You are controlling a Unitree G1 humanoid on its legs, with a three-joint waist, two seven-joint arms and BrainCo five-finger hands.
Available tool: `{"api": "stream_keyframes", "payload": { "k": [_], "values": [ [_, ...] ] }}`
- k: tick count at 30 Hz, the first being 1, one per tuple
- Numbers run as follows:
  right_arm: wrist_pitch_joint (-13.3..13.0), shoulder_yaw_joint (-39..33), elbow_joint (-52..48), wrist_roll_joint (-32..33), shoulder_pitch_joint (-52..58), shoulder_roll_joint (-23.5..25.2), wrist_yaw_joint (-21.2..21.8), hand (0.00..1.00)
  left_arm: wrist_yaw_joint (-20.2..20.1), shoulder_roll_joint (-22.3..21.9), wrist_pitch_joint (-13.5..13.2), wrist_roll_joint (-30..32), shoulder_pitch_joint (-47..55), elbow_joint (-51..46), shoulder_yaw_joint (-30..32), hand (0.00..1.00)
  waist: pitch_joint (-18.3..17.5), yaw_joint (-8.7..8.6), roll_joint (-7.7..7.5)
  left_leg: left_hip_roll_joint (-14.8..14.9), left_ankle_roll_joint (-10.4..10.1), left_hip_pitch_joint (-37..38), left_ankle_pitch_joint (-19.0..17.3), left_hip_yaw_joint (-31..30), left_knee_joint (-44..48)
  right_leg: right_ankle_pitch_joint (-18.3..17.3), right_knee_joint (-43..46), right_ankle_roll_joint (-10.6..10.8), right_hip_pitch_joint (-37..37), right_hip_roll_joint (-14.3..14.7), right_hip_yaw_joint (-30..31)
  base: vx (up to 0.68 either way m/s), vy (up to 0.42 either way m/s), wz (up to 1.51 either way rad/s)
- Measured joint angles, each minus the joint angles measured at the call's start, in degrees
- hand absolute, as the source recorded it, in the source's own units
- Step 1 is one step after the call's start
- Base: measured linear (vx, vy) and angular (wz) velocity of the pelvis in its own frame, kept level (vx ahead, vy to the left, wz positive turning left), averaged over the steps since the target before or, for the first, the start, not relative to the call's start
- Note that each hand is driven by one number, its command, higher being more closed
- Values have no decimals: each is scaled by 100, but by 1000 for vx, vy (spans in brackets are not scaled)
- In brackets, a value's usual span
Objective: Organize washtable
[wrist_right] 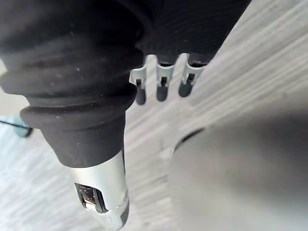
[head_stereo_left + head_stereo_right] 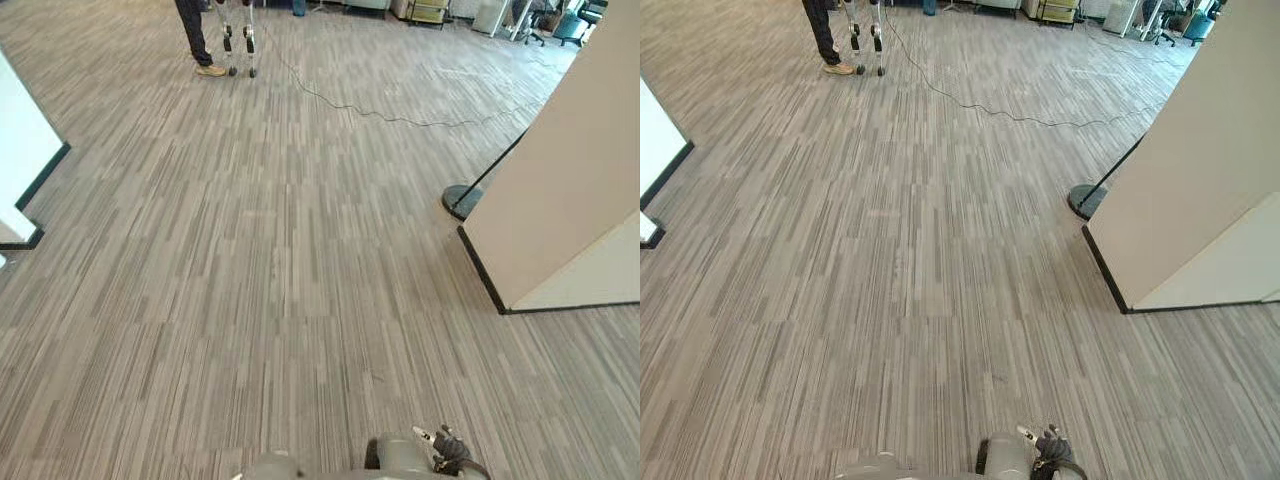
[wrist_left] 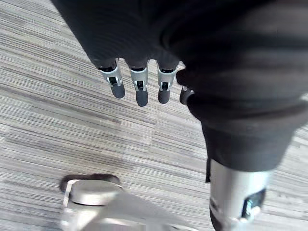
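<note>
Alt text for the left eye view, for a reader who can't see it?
A wide stretch of striped grey carpet floor spreads ahead. A beige partition stands on the right, a black round stand base beside it. Far off at upper left, a person's legs stand by a two-legged robot.

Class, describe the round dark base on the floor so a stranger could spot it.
Find the tall beige partition on the right. Beside its left edge, a round dark base sits on the carpet. Unlike the straight black strip along the partition's foot, it is a disc bearing a thin pole.
</note>
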Motion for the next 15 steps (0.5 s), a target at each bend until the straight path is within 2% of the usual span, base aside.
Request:
{"api": "stream_keyframes", "payload": {
  "k": [1,2,3,4,5,6,7,8,9,10,11,12,13,15],
  "values": [
    [1,-35,-33,2,3,-2,4,0,0,-16,-2,2,10,1,-1,0,-16,-29,34,25,-65,159,-111,-62,-40,78,-213,-47,-64,28,64,742,-88,57],
    [9,-32,-119,-7,50,-42,21,0,-3,-89,-12,58,54,-7,29,0,-79,-30,153,133,-268,477,-283,-174,-38,108,-134,-126,-124,134,145,831,-122,66],
    [29,-24,-128,-56,54,-55,33,0,-4,-124,-23,147,1,0,30,0,-113,-24,227,283,-388,438,-345,-317,632,676,291,-367,-142,291,357,896,-169,64],
    [52,-17,-118,-118,44,-72,35,0,-6,-154,-22,191,-10,-1,36,0,-165,-22,294,407,-437,232,-317,-412,1215,941,431,-413,-123,352,390,1076,-219,52],
    [54,-5,-179,-160,11,-186,39,0,8,-313,-13,206,-82,-21,120,0,-147,-3,527,809,-405,-232,104,-443,2600,900,805,-354,-1,469,299,1035,-200,24],
    [56,90,-249,-218,-12,-328,24,0,6,-502,-8,184,-91,-98,354,0,-131,-23,794,1248,-216,-723,1323,-410,3881,547,914,-400,308,682,186,829,-127,2],
    [58,99,-255,-248,-3,-343,20,0,15,-584,-14,153,-37,-125,472,0,-155,-2,865,1421,-167,-946,2248,-322,4318,428,894,-441,453,751,213,808,-82,-38],
    [66,103,-239,-256,-19,-311,-42,0,30,-653,-15,82,-47,-142,541,0,-109,107,923,1770,-60,-1344,2387,-116,5072,218,750,-525,820,896,354,778,-58,-55],
    [113,99,-169,-269,-94,-288,-101,0,20,-657,-29,15,-50,-183,516,0,-66,142,907,1807,-110,-1766,1834,-58,5504,120,498,-532,1266,923,521,764,-35,-52],
    [137,106,-69,-268,-131,-295,-102,0,14,-639,-42,-17,-47,-199,494,0,-39,166,863,1728,-161,-1947,1614,-55,5506,111,309,-522,1543,884,606,729,23,-46],
    [154,136,88,-265,-171,-279,-112,0,17,-610,-77,-17,-16,-248,430,0,15,239,750,1543,-259,-2223,1252,23,5237,106,-70,-523,2057,792,798,692,64,-51],
    [149,263,145,-261,-203,-238,-118,0,23,-533,-110,-24,45,-267,416,0,46,302,622,1432,-279,-2573,1022,184,4764,-47,-374,-510,2463,671,986,666,84,-55],
    [147,297,161,-260,-274,-213,-114,0,25,-522,-105,-24,77,-265,419,0,65,301,583,1414,-312,-2773,950,234,4441,-108,-457,-416,2601,615,1034,604,138,-61],
    [129,293,254,-262,-392,-153,-114,0,34,-516,-76,-30,203,-202,394,0,74,308,568,1397,-356,-3230,1001,232,2212,-545,-514,-116,2874,493,1204,587,262,-57]
  ]
}}
